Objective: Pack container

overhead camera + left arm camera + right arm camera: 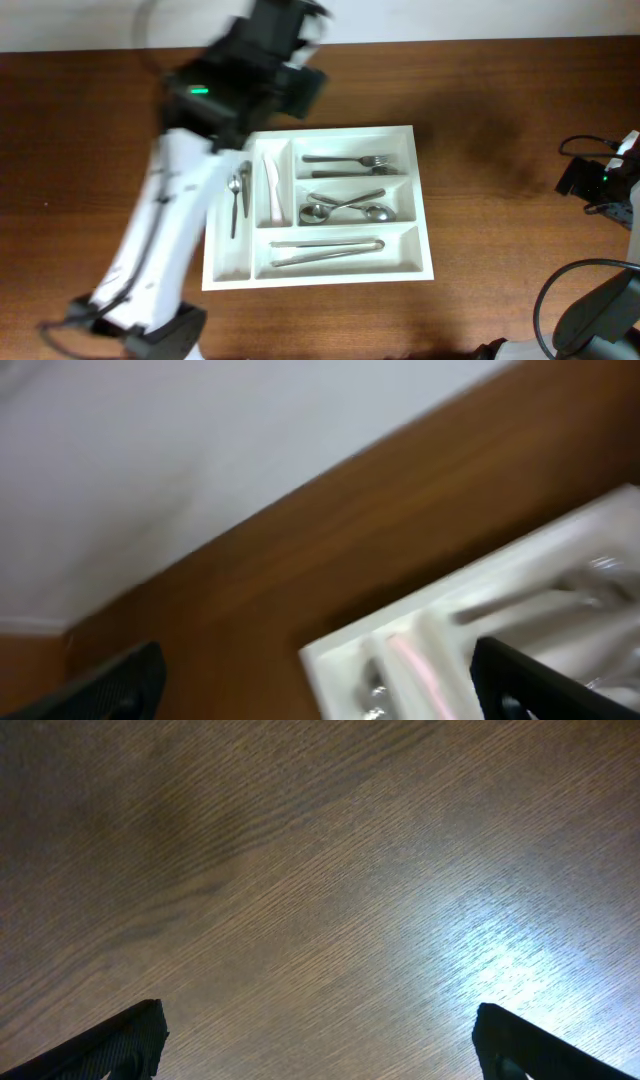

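Left gripper shows blurred in the upper left of the overhead frame. Its fingers are spread wide with nothing between them, just beyond the upper-left corner of the container. That white tray lies at the frame's centre on the brown table, holding forks, spoons and a white knife. Right gripper, also spread and empty, sits at the far right edge, well apart from the tray.

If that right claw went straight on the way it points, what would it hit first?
Most likely the bare wooden table: the right gripper, jaws open, faces nothing else in its wrist view. How far off the wood lies is unclear.
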`<control>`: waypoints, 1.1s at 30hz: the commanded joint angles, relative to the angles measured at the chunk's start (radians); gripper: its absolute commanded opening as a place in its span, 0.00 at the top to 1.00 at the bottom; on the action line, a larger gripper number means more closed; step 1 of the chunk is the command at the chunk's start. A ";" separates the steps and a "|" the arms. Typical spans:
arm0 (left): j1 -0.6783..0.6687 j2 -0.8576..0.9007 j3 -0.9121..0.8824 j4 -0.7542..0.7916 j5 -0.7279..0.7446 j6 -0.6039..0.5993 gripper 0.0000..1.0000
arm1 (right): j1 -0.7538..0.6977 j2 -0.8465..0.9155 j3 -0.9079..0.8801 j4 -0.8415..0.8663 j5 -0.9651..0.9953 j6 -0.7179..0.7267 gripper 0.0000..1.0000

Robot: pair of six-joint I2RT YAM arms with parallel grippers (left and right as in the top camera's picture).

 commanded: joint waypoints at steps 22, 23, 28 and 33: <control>0.430 -0.628 0.019 -0.439 0.182 -0.162 0.01 | -0.002 0.006 0.000 0.000 0.001 0.007 0.01; 0.430 -0.663 0.019 -0.442 0.182 -0.162 0.01 | -0.002 0.006 0.000 0.000 0.001 0.007 0.01; 0.430 -0.831 0.017 -0.441 0.195 -0.162 0.01 | -0.002 0.006 0.000 0.000 0.001 0.007 0.01; 0.430 -0.957 -0.009 -0.441 0.286 -0.199 0.01 | -0.002 0.006 0.000 0.000 0.001 0.007 0.01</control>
